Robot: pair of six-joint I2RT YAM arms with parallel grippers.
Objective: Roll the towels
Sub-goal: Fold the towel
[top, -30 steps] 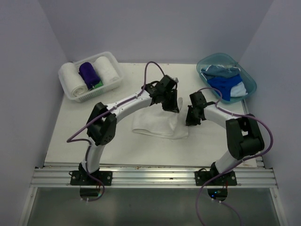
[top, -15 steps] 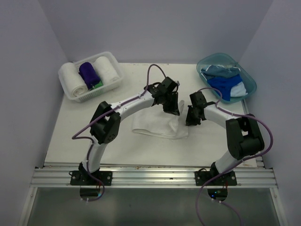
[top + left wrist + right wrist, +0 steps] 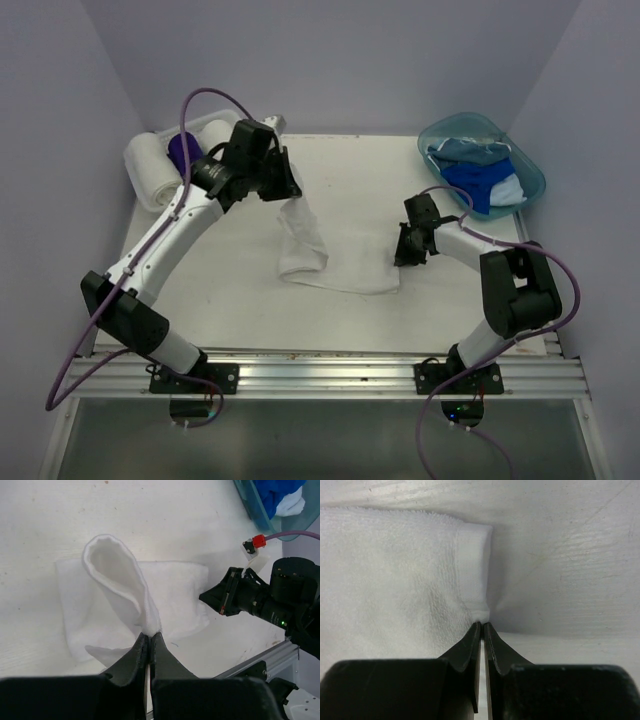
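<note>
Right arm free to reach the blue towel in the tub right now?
Likely not yet: the right claw is shut on the right edge of the white towel and must let go first. The tub sits near that arm, open on top, nothing between, so the path to the blue towel looks free.

Lab robot cell: bare lilac walls (image 3: 330, 60), aluminium mounting rail (image 3: 320, 377)

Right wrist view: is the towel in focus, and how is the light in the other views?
Right wrist view: the white towel is sharp, weave readable, soft shadow beside its hem; the right gripper is near black. Left wrist view: the lifted fold nearly washes out. Top view: even light, faint shadows.
</note>
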